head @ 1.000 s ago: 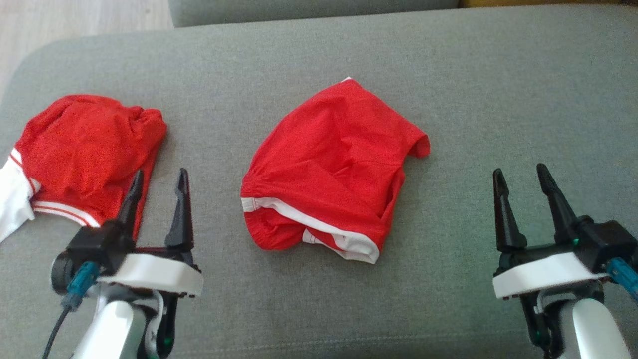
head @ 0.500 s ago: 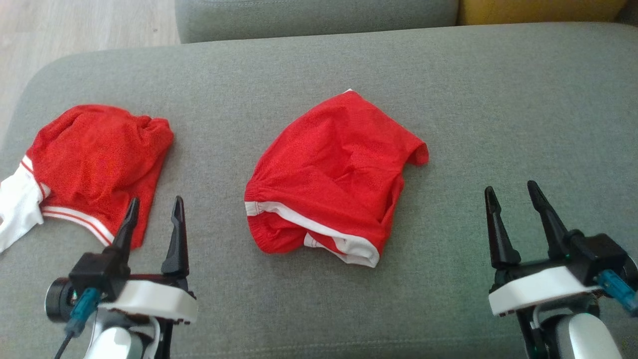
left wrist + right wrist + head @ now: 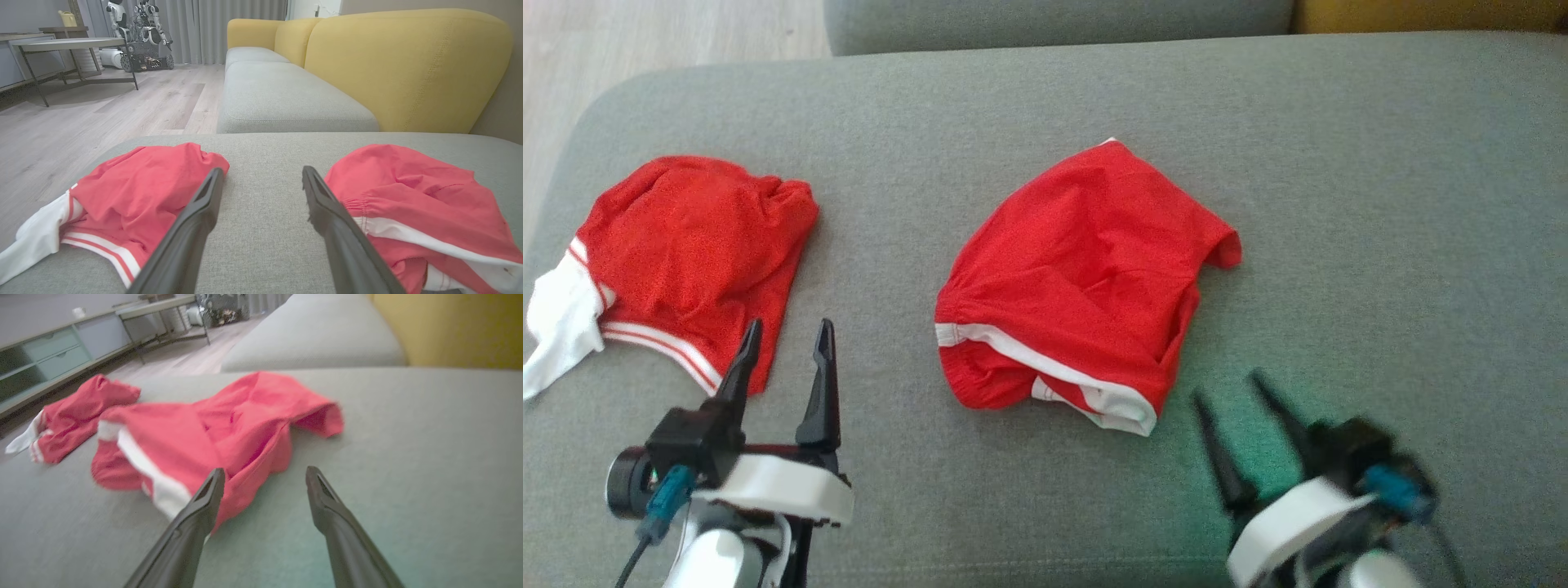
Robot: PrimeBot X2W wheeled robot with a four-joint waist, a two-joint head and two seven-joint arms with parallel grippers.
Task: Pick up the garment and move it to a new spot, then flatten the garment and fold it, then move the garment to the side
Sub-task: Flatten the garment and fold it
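Garment (image 3: 1086,269) crumpled, right claw (image 3: 1225,385) spread, empty, just beside it

the head view looks steeply down on the grey cushion (image 3: 1339,163) from above, taking in the middle garment (image 3: 1086,269) and left garment (image 3: 686,237) whole. the left wrist view sits low over the cushion between the two, facing level toward the yellow sofa back (image 3: 408,69) and floor (image 3: 102,114). the right wrist view, blurred, is low too, close to the middle garment, angled toward the left one. all three share both garments.
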